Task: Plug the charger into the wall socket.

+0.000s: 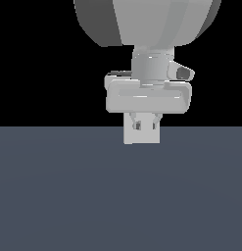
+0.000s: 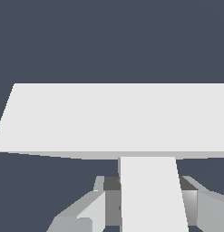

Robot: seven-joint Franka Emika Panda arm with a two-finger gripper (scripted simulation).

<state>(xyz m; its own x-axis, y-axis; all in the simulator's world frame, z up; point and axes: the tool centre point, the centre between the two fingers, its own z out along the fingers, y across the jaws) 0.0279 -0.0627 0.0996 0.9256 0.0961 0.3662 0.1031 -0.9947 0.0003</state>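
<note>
Slate-blue surface (image 1: 68,196) fills the lower half of my exterior view under a black backdrop. My arm's fingers (image 1: 143,125) hang at centre, closed on the small plain white-grey boxy charger (image 1: 142,135). In the wrist view that charger (image 2: 152,195) sits clamped between the fingers (image 2: 81,217), its far end touching the flat pale grey square wall socket panel (image 2: 113,118) at 12 o'clock.

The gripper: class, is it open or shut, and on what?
Shut on the charger. In the wrist view the fingers sit against both sides of the white block, which the gripper holds beneath it.
</note>
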